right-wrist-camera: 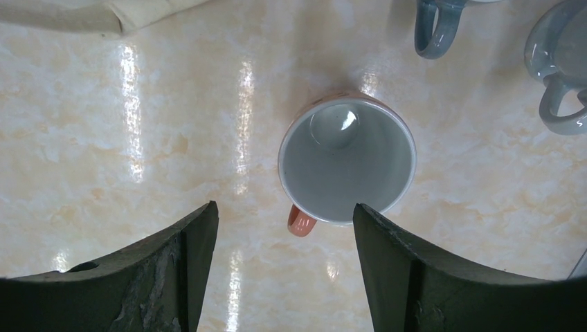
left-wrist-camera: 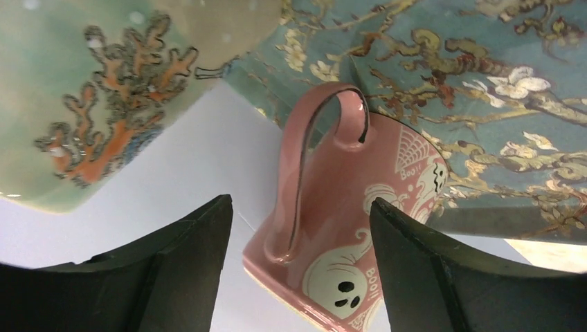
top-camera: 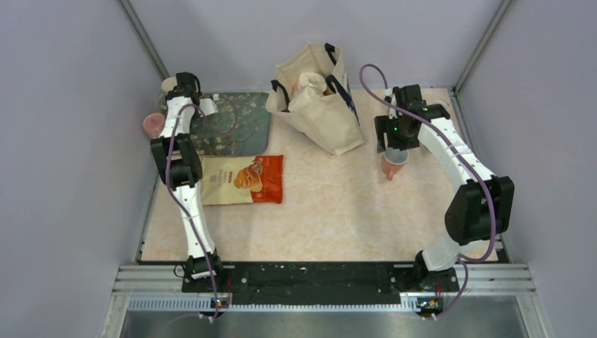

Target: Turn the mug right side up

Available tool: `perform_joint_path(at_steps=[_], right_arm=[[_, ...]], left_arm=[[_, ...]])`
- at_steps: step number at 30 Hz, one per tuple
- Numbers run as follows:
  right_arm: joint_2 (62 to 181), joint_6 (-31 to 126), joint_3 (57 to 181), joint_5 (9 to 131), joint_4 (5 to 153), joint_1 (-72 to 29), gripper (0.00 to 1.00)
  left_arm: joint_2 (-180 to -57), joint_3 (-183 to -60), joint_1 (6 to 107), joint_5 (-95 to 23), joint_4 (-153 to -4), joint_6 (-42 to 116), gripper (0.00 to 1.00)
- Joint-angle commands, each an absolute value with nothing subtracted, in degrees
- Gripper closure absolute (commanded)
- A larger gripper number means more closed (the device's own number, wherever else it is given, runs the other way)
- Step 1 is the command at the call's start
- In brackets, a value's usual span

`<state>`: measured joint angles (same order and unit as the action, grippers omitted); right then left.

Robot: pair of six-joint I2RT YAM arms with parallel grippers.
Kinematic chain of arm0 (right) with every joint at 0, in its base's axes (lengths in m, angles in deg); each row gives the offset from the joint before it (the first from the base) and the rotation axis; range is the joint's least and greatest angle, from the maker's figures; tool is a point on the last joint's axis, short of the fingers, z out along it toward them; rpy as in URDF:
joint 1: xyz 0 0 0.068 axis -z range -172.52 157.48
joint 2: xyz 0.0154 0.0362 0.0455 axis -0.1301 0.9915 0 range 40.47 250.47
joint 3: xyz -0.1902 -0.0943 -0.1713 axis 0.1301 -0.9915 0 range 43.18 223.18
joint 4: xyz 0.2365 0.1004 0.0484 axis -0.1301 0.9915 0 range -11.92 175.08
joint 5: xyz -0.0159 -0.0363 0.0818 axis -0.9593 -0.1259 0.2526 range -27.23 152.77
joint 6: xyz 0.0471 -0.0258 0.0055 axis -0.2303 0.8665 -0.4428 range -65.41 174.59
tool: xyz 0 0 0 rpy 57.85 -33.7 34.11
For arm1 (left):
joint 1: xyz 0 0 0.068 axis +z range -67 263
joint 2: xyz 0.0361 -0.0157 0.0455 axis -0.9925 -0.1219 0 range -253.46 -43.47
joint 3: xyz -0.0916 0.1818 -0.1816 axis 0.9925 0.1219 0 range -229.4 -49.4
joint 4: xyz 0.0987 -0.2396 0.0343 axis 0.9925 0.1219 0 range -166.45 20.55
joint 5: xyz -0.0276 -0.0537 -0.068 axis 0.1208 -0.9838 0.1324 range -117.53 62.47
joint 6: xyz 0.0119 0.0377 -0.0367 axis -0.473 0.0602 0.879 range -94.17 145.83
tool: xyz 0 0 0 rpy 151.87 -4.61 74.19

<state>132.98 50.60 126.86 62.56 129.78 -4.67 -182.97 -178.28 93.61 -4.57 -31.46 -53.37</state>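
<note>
Two robot arms work a marbled table [top-camera: 338,211], each poised over a mug. At the far left corner, the left gripper [left-wrist-camera: 299,203] hangs with its black fingers spread. In the wrist view a pink ghost mug [left-wrist-camera: 332,228] shows in the gap between them, touched by neither. This mug, printed with white ghosts and the word "Boo!", sits at the table's left edge, just beside a blossom-patterned mat [left-wrist-camera: 484,90]. Its handle faces the camera, and whether its mouth points up or down cannot be told. A teal coral-print mug [left-wrist-camera: 83,104] stands close by, toward the corner.

On the right side, the right gripper [right-wrist-camera: 284,206] hovers directly above an orange-handled mug [right-wrist-camera: 346,162], fingers set wide apart and holding nothing. That mug stands upright on the table, its white inside open to the wrist camera and its handle turned toward the gripper. Two grey-blue mugs [right-wrist-camera: 435,28] sit near it at the edge of that view.

Between the arms, a cream tote bag [top-camera: 317,102] with dark straps slumps at the back of the table. A red-and-white snack packet [top-camera: 243,179] lies flat in front of the mat.
</note>
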Motion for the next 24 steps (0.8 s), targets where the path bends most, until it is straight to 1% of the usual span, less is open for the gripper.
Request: perform_joint_path(at_steps=[1,6,11,16,17,19,20,21,22,23,24], right_arm=[[133.53,51.02,128.6,62.51,129.97,-5.17,0.29],[133.32,51.17,128.57,64.52,129.93,-5.2,0.29],[132.9,51.28,128.09,65.21,129.94,-5.24,0.29],[132.61,51.36,127.41,65.72,129.95,-5.23,0.29],[132.4,51.43,127.31,65.87,129.93,-5.21,0.29],[131.97,51.55,127.16,66.01,129.94,-5.23,0.29],[131.82,51.64,127.16,66.02,130.0,-5.23,0.29],[131.67,51.75,127.12,66.09,129.95,-5.26,0.29],[131.48,51.89,127.16,66.15,129.94,-5.19,0.29],[131.32,51.89,127.13,66.23,129.98,-5.23,0.29],[131.14,51.99,127.12,66.28,129.97,-5.22,0.29]], left_arm=[[-181.57,-176.51,93.46,-2.2,-34.63,-52.84,0.24],[-182.28,-174.96,93.27,-0.67,-37.02,-54.02,0.3],[-181.92,-170.75,93.28,0.46,-44.6,-56.2,0.38],[-182.25,-170.14,93.27,0.03,-48.19,-57.91,0.44],[-182.47,-169.82,93.36,0.45,-48.87,-58.63,0.48],[-182.38,-168.63,93.29,1.24,-50.66,-59.93,0.59],[-182.21,-167.99,93.29,1.42,-51.23,-60.41,0.66],[-181.81,-167.19,93.27,1.47,-51.79,-60.67,0.78],[-181.37,-166.39,93.28,1.36,-52.18,-60.75,0.86],[-180.85,-165.44,93.28,1.13,-52.51,-60.91,0.94],[-180.26,-164.58,93.33,1.05,-52.7,-61.0,0.99]])
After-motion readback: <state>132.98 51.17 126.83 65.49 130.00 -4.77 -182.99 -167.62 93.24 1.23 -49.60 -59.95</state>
